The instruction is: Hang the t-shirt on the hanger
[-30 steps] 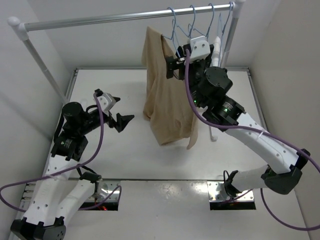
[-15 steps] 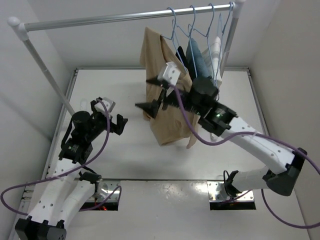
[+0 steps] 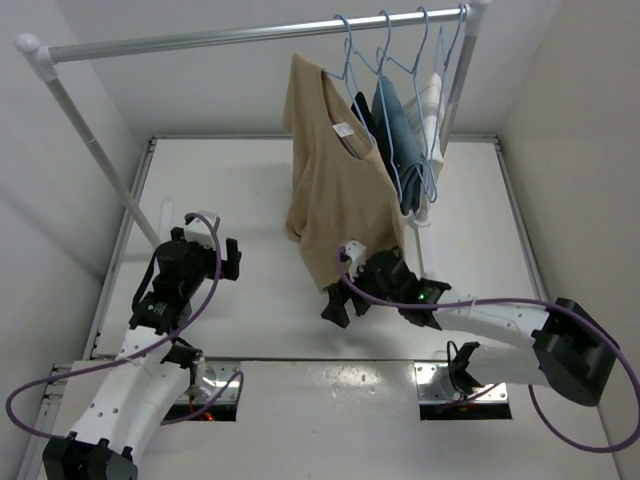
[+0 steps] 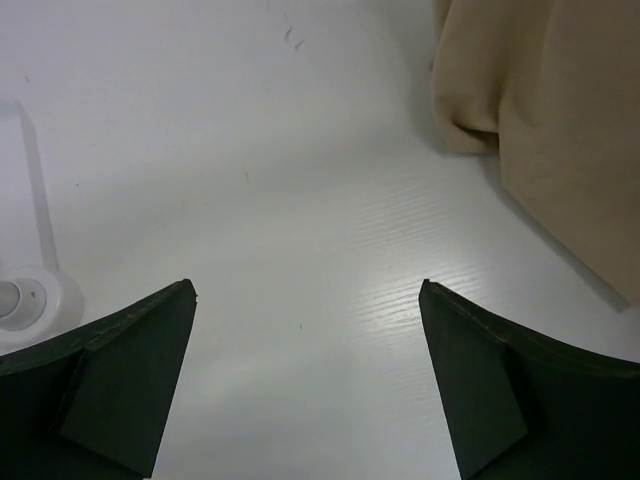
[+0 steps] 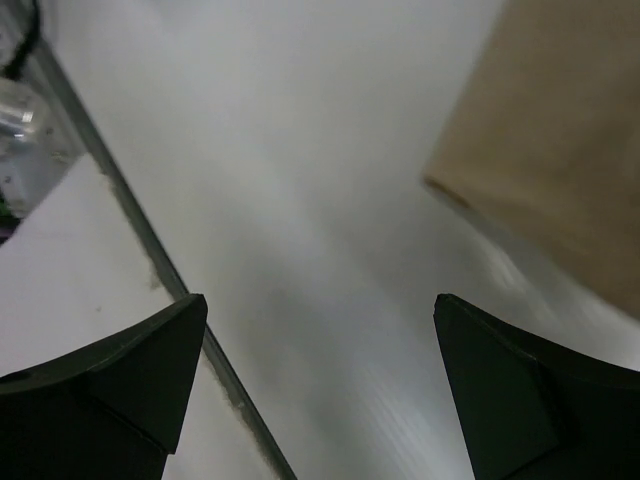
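Observation:
The tan t-shirt (image 3: pixel 340 190) hangs from the rail on the light-blue wire hanger (image 3: pixel 346 55), white neck label facing up, its hem just above the table. Its lower edge shows in the left wrist view (image 4: pixel 560 120) and the right wrist view (image 5: pixel 560 130). My right gripper (image 3: pixel 335 303) is open and empty, low over the table just in front of the hem. My left gripper (image 3: pixel 231 259) is open and empty, left of the shirt and well apart from it. Both wrist views show only bare table between the fingers, left (image 4: pixel 308 385) and right (image 5: pixel 320 390).
A black garment (image 3: pixel 365 112), a blue denim garment (image 3: pixel 397 135) and a white garment (image 3: pixel 432 100) hang on blue hangers right of the shirt. The rail (image 3: pixel 240 37) spans the back; its left post slants down. A post foot (image 4: pixel 25 297) shows in the left wrist view.
My right gripper left the hanger at the rail and swung down to the table in front of the shirt's hem. My left gripper drew back toward its base. The shirt stays hanging.

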Motion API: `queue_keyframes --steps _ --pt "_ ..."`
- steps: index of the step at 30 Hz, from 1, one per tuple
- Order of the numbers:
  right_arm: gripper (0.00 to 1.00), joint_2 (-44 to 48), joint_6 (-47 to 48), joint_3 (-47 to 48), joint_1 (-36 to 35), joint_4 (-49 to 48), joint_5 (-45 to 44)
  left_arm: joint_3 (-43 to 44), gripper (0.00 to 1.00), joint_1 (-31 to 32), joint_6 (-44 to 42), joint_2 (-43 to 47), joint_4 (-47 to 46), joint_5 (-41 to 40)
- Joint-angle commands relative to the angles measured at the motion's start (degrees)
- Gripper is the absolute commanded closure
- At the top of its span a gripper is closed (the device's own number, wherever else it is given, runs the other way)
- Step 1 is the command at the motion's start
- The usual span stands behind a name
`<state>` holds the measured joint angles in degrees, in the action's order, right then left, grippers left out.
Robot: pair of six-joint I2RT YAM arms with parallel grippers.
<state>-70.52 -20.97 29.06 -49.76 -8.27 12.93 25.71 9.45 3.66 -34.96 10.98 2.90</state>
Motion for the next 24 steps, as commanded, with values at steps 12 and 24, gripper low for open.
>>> queue_keyframes --steps 12,24 --pt "0.00 35.08 -42.50 -19.13 0.36 25.46 -47.86 -6.73 0.00 -3.39 6.18 4.46 -6.76 -2.28" --pt "0.00 34.59 -71.12 -15.08 0.36 48.08 -60.82 -7.96 0.00 -3.92 6.18 4.99 -7.91 -3.60"
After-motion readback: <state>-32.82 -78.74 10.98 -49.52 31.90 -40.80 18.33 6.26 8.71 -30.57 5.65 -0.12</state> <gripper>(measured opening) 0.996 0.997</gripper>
